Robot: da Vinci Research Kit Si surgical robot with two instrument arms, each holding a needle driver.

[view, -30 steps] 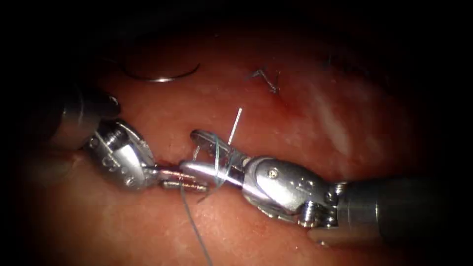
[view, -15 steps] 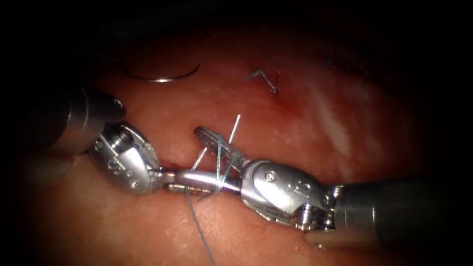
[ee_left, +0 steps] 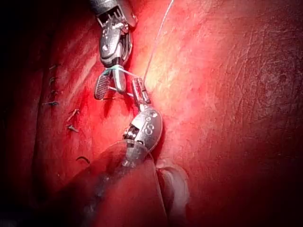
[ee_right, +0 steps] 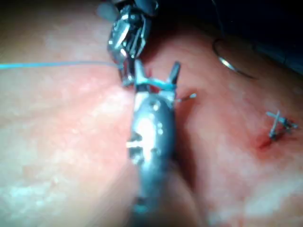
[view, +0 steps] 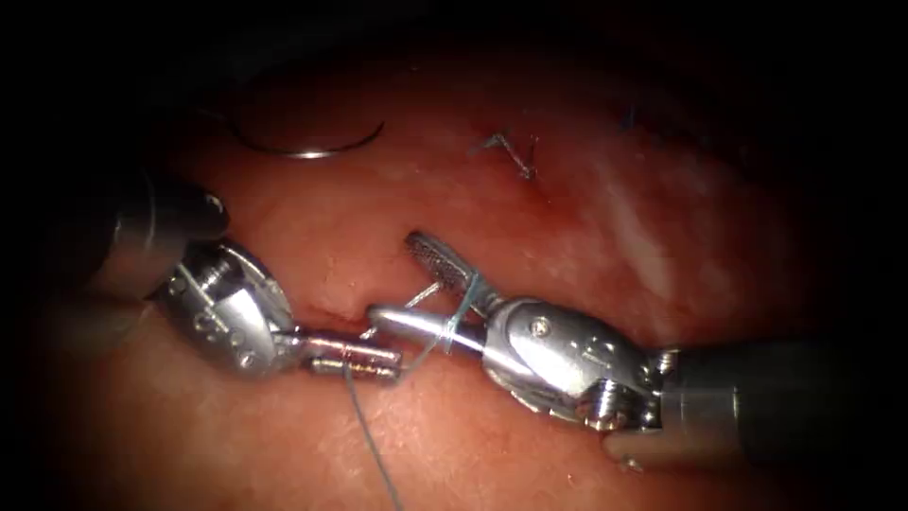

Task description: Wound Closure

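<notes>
My left tool [view: 395, 358] lies left of the cut, jaws shut on the blue thread [view: 374, 454], which trails toward the near edge. My right tool [view: 392, 279] comes in from the right with jaws open and holds nothing. A loop of thread [view: 462, 308] is wrapped around the base of its jaws, and a short pale thread end [view: 426, 295] lies between them. The curved needle [view: 312, 149] rests free on the tissue [view: 530, 445] at the far left, held by neither tool. The left wrist view has the left tool [ee_left: 140, 92] meeting the right tool [ee_left: 110, 90]. The right wrist view has the looped right tool [ee_right: 157, 71].
A tied stitch with cut thread ends [view: 515, 156] sits farther along the cut, also in the right wrist view as a stitch [ee_right: 278, 124]. Several dark stitches [ee_left: 71, 116] line the cut in the left wrist view. Red fluid [view: 558, 203] stains the tissue near the far stitch.
The right tool drew back to the right with its jaws still open; the loop slid toward their base. The pale thread end dropped lower between the jaws. The left tool barely shifted.
</notes>
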